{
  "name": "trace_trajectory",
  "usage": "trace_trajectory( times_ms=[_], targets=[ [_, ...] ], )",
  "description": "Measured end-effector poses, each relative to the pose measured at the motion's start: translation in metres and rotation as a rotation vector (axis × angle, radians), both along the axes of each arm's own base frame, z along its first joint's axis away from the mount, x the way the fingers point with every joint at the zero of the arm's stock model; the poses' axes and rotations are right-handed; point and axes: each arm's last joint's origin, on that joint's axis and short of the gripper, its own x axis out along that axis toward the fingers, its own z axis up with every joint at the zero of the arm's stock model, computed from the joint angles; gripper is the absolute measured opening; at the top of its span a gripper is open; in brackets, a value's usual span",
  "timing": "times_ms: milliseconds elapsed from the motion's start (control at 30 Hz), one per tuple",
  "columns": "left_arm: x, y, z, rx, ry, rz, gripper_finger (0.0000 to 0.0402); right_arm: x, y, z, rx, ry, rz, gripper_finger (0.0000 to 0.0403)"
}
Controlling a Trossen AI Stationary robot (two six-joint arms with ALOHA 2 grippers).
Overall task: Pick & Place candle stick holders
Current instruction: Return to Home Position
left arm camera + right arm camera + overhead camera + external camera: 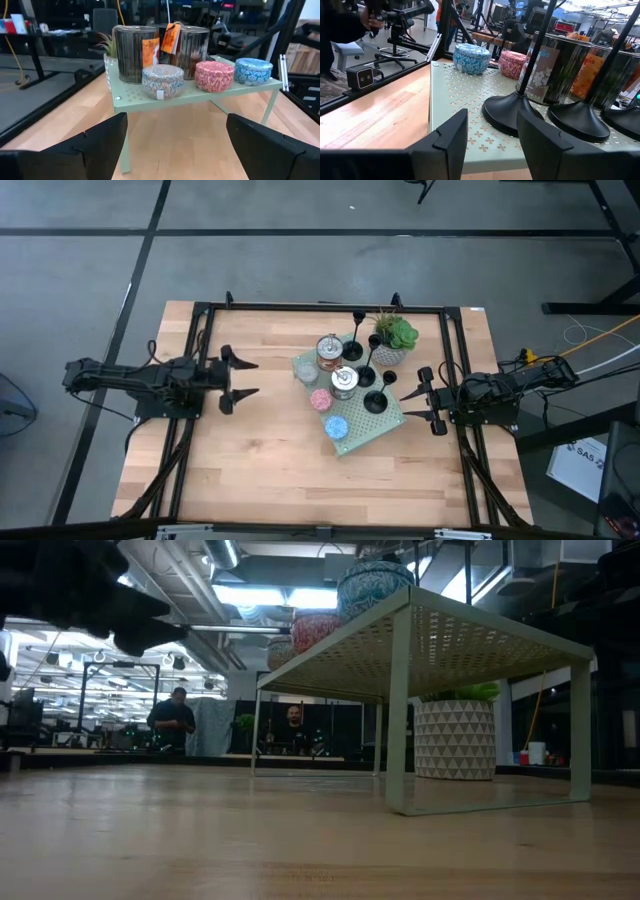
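Wooden table (pixel 250 470) holds a green shelf (pixel 365 427), and the three black candle stick holders (pixel 512 114) stand in a row on top of it. They are right in front of the right gripper (pixel 412 402), whose fingers are only partly open with nothing between them; the left gripper (pixel 256 377) waits far from them, spread and empty too. Each holder looks hard and maybe a bit heavy at its round foot, and its thin smooth stem could slip or tip, so I think the best pinch is low on the stem.
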Motion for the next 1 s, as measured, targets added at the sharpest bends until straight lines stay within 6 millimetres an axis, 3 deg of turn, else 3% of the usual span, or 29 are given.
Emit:
trace_trajectory(
  times_ms=[233, 567, 1000],
  targets=[
    [-0.008, 0.0, -0.02, 0.001, -0.09, -0.016, 0.0338, 0.0, 0.0, 0.0, 0.0, 0.0, 0.0, 0.0171],
    [-0.011, -0.006, -0.019, 0.072, -0.106, -0.219, 0.0338, 0.0, 0.0, 0.0, 0.0, 0.0, 0.0, 0.0172],
    [-0.01, -0.003, -0.027, 0.036, -0.025, -0.121, 0.0338, 0.0, 0.0, 0.0, 0.0, 0.0, 0.0, 0.0172]
  ],
)
